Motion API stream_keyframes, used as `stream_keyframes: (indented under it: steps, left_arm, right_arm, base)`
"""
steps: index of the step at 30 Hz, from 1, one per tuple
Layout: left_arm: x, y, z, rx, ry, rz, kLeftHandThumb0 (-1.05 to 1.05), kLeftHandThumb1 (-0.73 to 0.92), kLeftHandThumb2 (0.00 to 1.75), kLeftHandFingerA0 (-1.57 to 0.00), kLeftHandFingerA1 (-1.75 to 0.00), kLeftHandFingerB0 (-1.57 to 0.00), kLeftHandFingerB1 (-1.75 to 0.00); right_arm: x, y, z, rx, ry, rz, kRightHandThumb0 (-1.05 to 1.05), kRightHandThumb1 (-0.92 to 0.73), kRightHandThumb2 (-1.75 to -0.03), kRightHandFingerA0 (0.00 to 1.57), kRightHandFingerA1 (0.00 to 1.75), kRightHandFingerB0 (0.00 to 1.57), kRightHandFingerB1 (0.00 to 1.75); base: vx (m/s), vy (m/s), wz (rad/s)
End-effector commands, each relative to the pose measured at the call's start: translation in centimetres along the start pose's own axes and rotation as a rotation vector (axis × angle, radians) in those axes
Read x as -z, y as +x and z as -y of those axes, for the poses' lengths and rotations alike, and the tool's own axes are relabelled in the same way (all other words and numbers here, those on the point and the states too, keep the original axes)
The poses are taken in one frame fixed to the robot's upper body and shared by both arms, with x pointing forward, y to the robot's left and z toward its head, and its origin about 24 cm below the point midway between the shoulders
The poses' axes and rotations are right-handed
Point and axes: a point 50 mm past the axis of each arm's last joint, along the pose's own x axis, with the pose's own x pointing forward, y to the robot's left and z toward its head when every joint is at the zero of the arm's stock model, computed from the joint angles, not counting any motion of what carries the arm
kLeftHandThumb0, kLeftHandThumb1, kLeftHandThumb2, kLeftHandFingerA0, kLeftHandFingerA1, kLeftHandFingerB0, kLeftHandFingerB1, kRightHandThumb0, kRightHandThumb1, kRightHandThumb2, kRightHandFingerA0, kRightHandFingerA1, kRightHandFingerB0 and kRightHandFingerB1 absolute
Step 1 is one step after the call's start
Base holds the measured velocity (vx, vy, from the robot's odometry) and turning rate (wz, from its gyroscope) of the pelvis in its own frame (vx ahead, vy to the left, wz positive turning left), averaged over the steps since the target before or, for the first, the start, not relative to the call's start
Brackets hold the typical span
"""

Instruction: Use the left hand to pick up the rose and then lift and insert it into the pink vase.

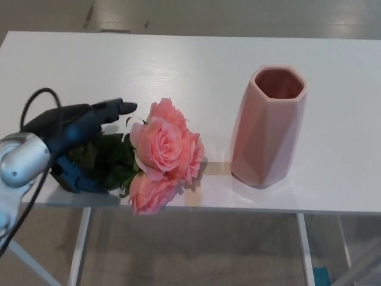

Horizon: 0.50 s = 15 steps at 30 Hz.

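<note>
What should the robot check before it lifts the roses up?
1. Left hand at the leafy stems: not yet, still well above them.
2. Fingers squeezed tight on the stems: not yet, the hand is still open above them.
3. Roses lying flat on the table: ok, though one bloom hangs over the front edge.
4. Pink vase upright, mouth open: ok.
5. Path from roses to vase clear: ok.
6. Right hand out of the way: ok, not in view.
</note>
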Motion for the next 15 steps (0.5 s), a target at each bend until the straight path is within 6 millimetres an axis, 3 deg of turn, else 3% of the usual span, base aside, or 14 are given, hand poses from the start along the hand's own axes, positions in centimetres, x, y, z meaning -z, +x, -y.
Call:
stream_keyframes:
  steps: [1, 15]
  left_arm:
    - [0.7, 1.1, 0.4, 0.011, 0.099, -0.136, -0.36, 0.28, 0.65, 0.0, -0.13, 0.0, -0.2]
    - [-0.9, 2.6, 1.4, 0.031, 0.103, -0.141, -0.42, 0.31, 0.67, 0.0, -0.12, 0.0, -0.19]
  right_arm:
    - [0.5, -0.2, 0.2, -0.007, -0.002, -0.005, -0.32, -0.56, -0.56, 0.67, 0.48, 0.51, 0.41]
    - [0.4, -0.1, 0.2, -0.003, -0.008, -0.004, -0.31, -0.55, -0.56, 0.68, 0.48, 0.53, 0.42]
  base:
    - [0.0, 0.0, 0.0]
    - [0.0, 0.0, 0.0]
